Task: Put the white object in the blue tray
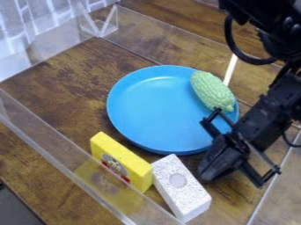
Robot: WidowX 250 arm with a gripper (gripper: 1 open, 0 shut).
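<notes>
Beside white object [180, 185] | gripper [216, 169] shut (tips hard to see)

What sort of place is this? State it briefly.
Probably a lab test bench: a wooden tabletop fenced by clear plastic walls, a black robot claw, and toy-like props such as the blue tray.

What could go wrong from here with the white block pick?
1. The end effector is shut and sits at the side of the white object; closed like this it may only shove it, not grasp it.
2. The white object lies by the clear wall and the yellow block, so a push could jam it.
3. The green object rests on the blue tray rim near the arm.
</notes>
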